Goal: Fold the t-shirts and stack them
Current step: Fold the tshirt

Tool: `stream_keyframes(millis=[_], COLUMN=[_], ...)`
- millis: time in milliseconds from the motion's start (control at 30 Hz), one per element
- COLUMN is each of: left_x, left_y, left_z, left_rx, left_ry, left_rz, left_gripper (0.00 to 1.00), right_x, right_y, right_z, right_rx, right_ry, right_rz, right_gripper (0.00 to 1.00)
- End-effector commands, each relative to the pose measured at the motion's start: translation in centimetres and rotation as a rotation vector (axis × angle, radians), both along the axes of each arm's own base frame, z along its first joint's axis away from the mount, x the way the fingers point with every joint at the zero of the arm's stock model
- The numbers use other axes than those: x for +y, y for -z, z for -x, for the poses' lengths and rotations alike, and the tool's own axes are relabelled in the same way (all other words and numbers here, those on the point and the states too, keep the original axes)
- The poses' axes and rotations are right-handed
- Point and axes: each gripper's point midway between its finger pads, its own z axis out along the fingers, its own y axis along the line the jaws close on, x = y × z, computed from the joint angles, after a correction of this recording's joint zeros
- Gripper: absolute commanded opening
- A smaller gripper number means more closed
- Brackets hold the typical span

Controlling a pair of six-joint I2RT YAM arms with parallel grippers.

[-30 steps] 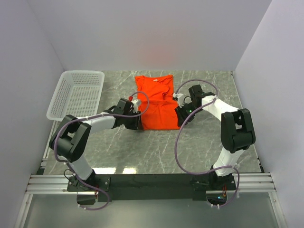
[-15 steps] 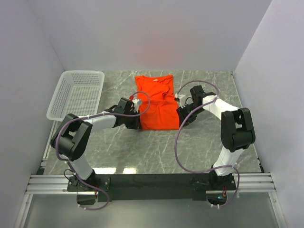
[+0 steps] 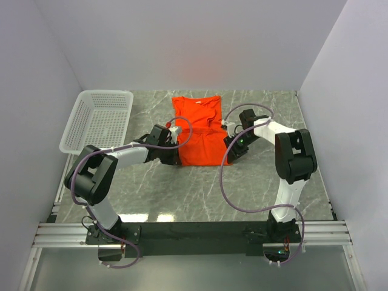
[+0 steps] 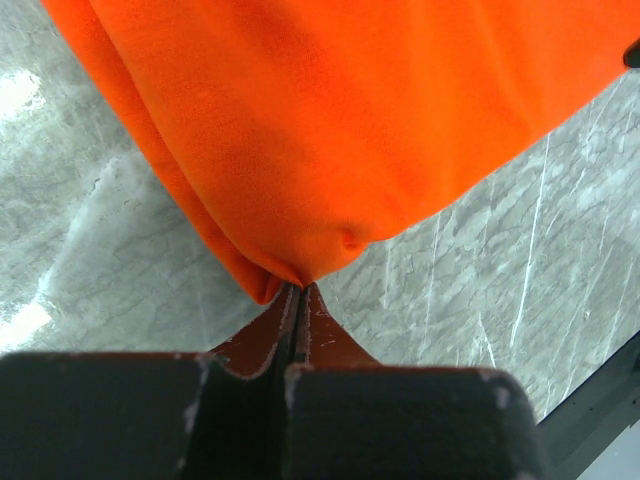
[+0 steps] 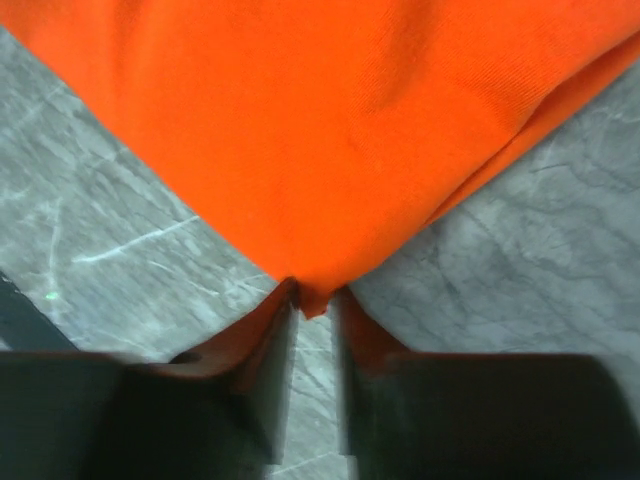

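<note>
The bright orange-red t-shirt (image 3: 200, 130) lies flat on the marble table, neck toward the back wall. My left gripper (image 3: 179, 160) is at its near left corner. In the left wrist view the gripper (image 4: 298, 290) is shut on a pinch of the t-shirt (image 4: 330, 120) right at the fingertips. My right gripper (image 3: 228, 157) is at the near right corner. In the right wrist view the gripper (image 5: 315, 300) still shows a gap between its jaws, and the corner tip of the t-shirt (image 5: 320, 130) pokes in between the fingertips.
A white mesh basket (image 3: 107, 93) stands at the back left, apart from the shirt. White walls close in the table on three sides. Purple cables loop off both arms above the table.
My left gripper has shut on the shirt's near left corner. The right gripper has come down onto the near right corner and its jaws have narrowed a little.
</note>
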Motion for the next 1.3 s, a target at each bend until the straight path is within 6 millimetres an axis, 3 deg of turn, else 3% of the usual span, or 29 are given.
stream_keyframes(millis=[0,133,433,767,900,1000,1133,1267], left_x=[-0.9,-0.4,0.9,0.0,-0.1,0.7,1.3,1.2], left_y=[-1.6,-1.6,-1.1,-1.3,-1.2,-2.0,-4.6,-7.3], left_z=[-0.5,-0.1,2.5,5.0,6.8,7.2,7.1,6.7], left_rx=[-0.038,-0.04,0.013,0.101,0.147,0.135,0.078,0.011], left_ry=[0.03,0.038,0.071,0.117,0.134,0.097,0.063,0.062], left_rz=[0.034,0.016,-0.023,0.033,0.028,0.01,0.016,0.042], left_gripper=[0.01,0.01,0.01,0.01,0.04,0.17,0.36,0.48], right_x=[0.3,-0.2,-2.7,-3.2,-3.5,-3.9,-4.2,-3.6], right_y=[-0.6,-0.8,-1.2,-1.9,-2.4,-3.0,-4.1,-5.7], right_z=[-0.1,0.4,0.9,3.3,4.3,4.4,3.8,2.9], right_rx=[0.012,0.004,-0.022,-0.016,-0.021,-0.06,-0.117,-0.192], right_ry=[0.001,-0.006,-0.002,-0.062,-0.094,-0.094,-0.102,-0.147], right_rz=[-0.022,-0.006,0.065,0.062,0.065,0.083,0.1,0.06], right_gripper=[0.24,0.0,0.0,0.0,0.13,0.3,0.36,0.36])
